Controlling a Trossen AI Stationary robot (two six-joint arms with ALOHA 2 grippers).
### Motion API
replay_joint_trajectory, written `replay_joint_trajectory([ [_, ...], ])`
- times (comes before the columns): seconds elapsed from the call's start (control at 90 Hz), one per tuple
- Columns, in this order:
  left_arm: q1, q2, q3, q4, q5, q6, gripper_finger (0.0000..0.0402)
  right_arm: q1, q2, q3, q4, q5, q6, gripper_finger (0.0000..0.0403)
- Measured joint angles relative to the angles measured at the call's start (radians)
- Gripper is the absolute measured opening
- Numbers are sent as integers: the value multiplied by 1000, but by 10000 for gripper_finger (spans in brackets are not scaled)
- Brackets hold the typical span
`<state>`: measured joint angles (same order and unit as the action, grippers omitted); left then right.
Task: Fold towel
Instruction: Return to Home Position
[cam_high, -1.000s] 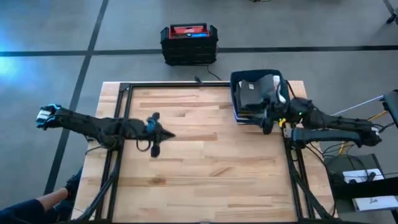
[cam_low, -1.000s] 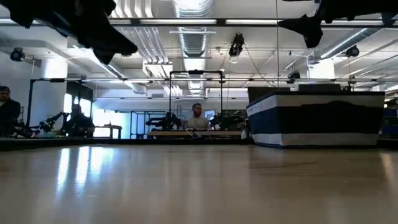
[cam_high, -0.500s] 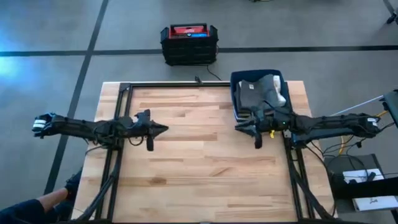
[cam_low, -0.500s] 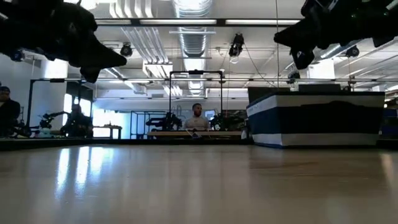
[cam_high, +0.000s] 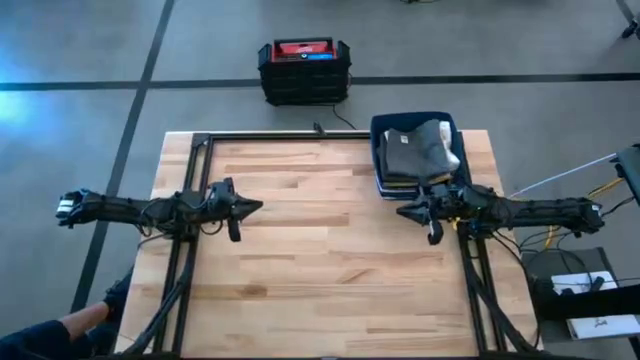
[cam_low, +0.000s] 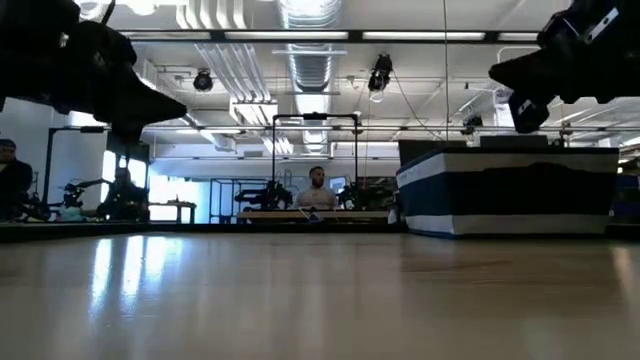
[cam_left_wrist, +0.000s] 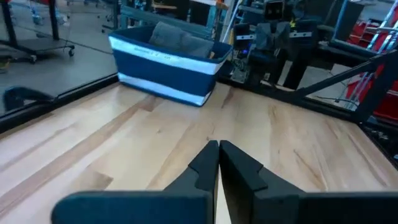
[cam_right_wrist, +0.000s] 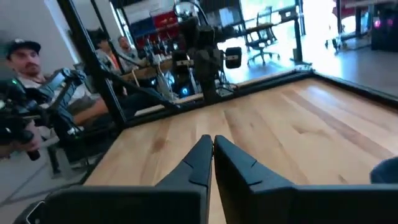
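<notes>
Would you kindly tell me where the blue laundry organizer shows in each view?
High view: blue laundry organizer at the table's upper right corner.
Low view: right of centre.
Left wrist view: upper left.
Right wrist view: not clearly in it.
Shared landmark: the light wooden table under it.

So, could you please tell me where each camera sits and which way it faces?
High view: overhead, straight down on the table; left gripper and right gripper point inward.
Low view: table height, level toward the blue organizer; arms at top.
Left wrist: past its shut fingers toward the organizer.
Right wrist: past its shut fingers toward people.
Shared: high and left wrist both show the gray towel in the organizer.
</notes>
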<state>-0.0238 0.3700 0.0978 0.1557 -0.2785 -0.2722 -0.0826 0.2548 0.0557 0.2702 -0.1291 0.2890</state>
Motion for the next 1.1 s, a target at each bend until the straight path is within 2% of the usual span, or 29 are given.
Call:
replay_joint_trajectory([
  [0.078,0,-10,0,-9,-4,-3,0,0,-76,-32,-26,16,-2,0],
  [0.222,0,-17,-1,-9,-3,-19,0,5,-208,-44,-162,142,-35,0],
  [0.278,0,-18,-2,-22,-2,-24,0,6,-251,-44,-203,155,-56,0],
  [0.5,0,-32,-43,-43,-1,-19,0,11,-248,-44,-252,152,-66,0],
  [0.589,0,-62,-88,-39,0,-20,0,14,-254,-44,-252,147,-65,0],
  [0.778,0,-151,-87,-69,-5,41,0,15,-254,-44,-255,102,-62,0],
  [1.1,-1,-289,-88,-122,176,131,0,15,-255,-44,-234,13,-72,0],
])
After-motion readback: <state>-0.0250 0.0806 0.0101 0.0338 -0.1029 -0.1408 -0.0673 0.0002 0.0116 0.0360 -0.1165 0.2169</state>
